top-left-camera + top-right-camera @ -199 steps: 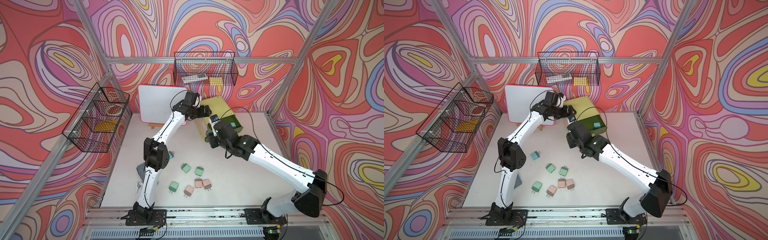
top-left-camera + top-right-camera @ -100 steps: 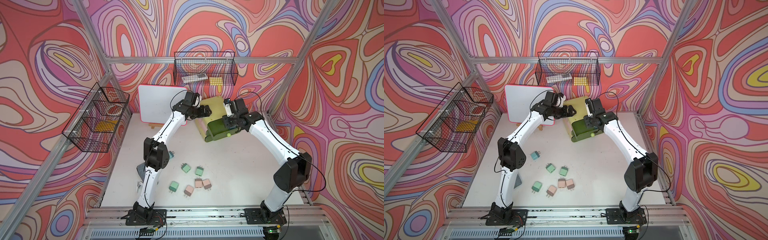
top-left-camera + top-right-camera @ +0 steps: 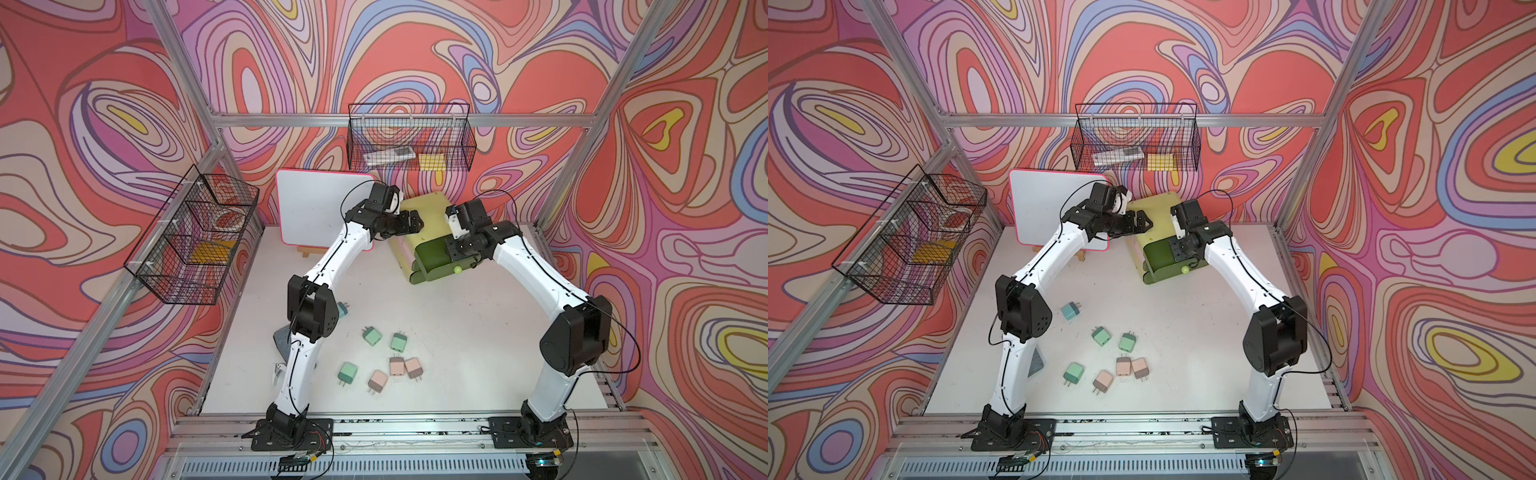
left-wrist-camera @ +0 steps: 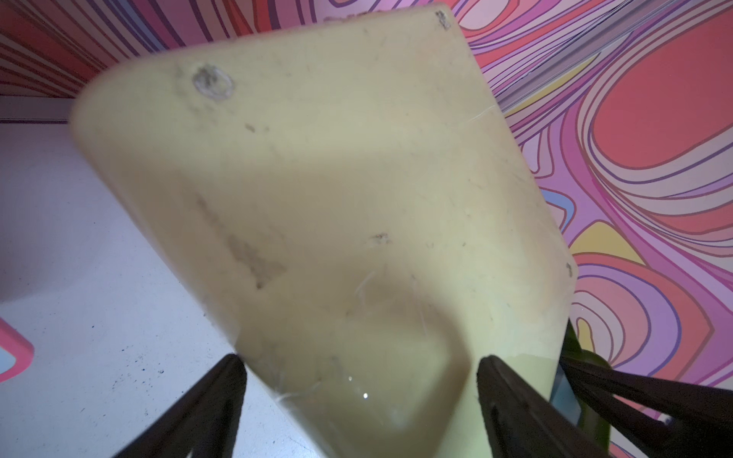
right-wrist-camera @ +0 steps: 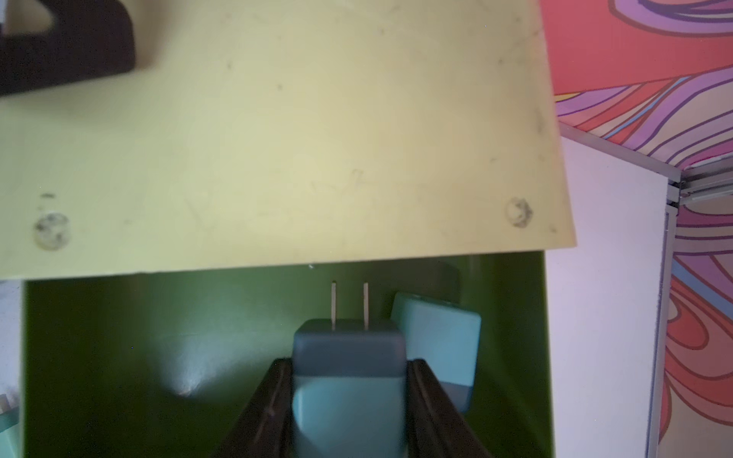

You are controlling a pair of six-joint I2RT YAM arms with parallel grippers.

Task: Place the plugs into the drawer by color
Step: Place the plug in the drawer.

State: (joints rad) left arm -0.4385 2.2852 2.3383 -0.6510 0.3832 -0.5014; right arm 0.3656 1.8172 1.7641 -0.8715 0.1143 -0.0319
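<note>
The right gripper (image 5: 349, 376) has swung over the open top drawer (image 5: 99, 357), clamped on a blue plug (image 5: 349, 353) (another blue plug (image 5: 440, 341) already lies inside). The left gripper (image 4: 359, 361) is open at the chest (image 3: 419, 212), far centre.

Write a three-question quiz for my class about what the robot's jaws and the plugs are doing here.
1. True or false: the right jaws hold a pink plug.
2. How many mint green plugs lie on the table? A two, B three, C four.
3. Fill in: the loose plug in the open drawer is light ____.
Key: 1 false, the held plug is light blue; 2 B; 3 blue.
</note>
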